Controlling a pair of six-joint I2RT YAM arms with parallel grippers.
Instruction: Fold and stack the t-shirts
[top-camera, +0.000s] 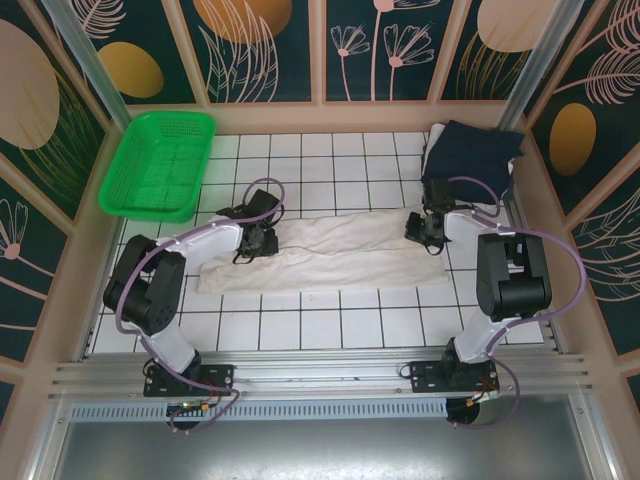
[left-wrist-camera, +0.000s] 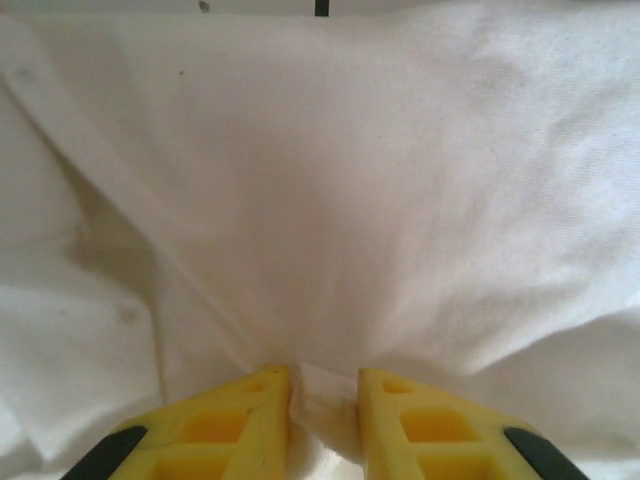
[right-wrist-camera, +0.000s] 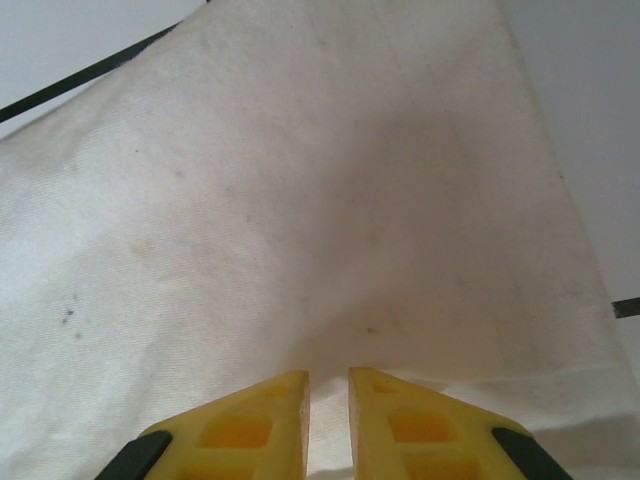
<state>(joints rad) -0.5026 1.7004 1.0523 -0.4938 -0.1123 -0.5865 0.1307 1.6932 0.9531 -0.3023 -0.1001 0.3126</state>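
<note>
The cream t-shirt (top-camera: 330, 250) lies as a long, narrow folded strip across the middle of the white tiled table (top-camera: 300, 320). At its left end my left gripper (top-camera: 262, 240) is shut on a fold of the cloth. In the left wrist view the cream cloth (left-wrist-camera: 350, 200) bunches between the yellow fingertips (left-wrist-camera: 250, 400), with creases fanning out from the left gripper (left-wrist-camera: 325, 385). At the strip's right end my right gripper (top-camera: 425, 232) is slightly open over the cloth. The right wrist view has the cream fabric (right-wrist-camera: 300, 200) lying flat beneath the right gripper (right-wrist-camera: 330, 385). The navy t-shirt (top-camera: 470, 150) sits folded at the back right.
A bright green mesh basket (top-camera: 160, 165) stands at the back left corner. Patterned walls enclose the table on three sides. Bare tiles lie in front of the cream strip, toward the arm bases and the metal rail (top-camera: 320, 365).
</note>
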